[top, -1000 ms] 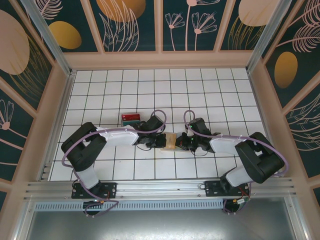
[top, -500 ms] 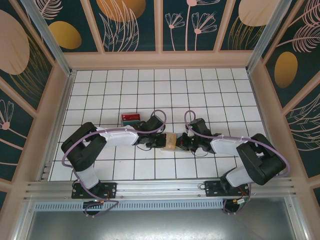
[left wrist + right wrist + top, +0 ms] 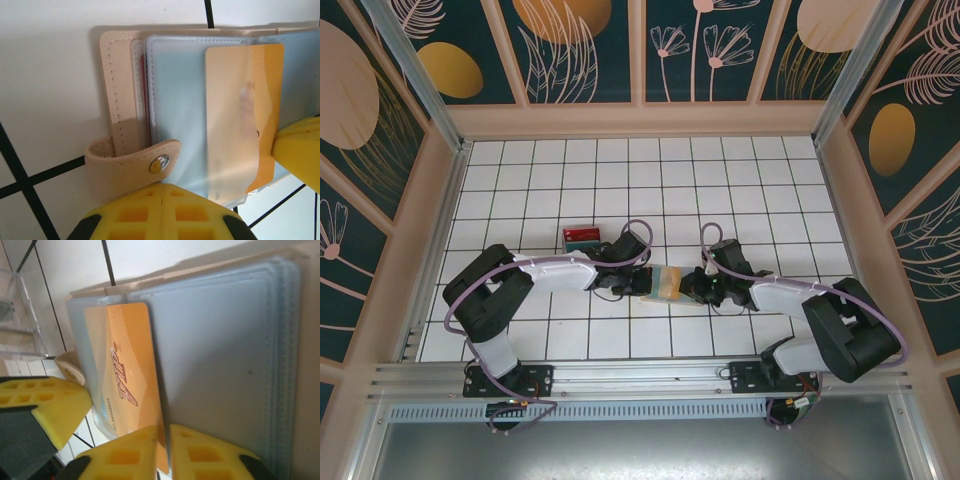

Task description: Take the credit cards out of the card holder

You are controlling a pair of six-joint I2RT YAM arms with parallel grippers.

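- Right tool (image 3: 165,436): the pads are almost together and sit around the near edge of the orange card (image 3: 125,385) without gripping it. Holding that edge would let the card be drawn straight along its sleeve.
- Left tool (image 3: 162,194): the pads are pressed together at the strap (image 3: 125,167). They seem to grip the strap, though the pads hide the exact hold. I judge it is there as an anchor, so the holder (image 3: 112,100) does not follow the card.
- The holder lies open between the two tools, near the middle of the tabletop (image 3: 720,180). Its tan cover is underneath and the frosted pale-blue sleeves (image 3: 175,100) are fanned on top.
- The orange card is part-way out. One end is bare, and the rest shows dimly through its sleeve.
- A thin red edge (image 3: 143,85) shows between the sleeves near the stitched side, probably another card not yet taken out.
- The tray (image 3: 17,300) sits just behind the left tool, apart from the holder. In the top view a red card (image 3: 584,236) lies in it, so it is the likely drop place.
- Compared with a second ago, the right arm's elbow has swung outward and nearer the base rail, and its tool has drawn slightly away from the holder.
- From above, the holder was plain tan then. It now shows pale blue and orange, which fits the card sliding out.
- The left arm sits as it did.
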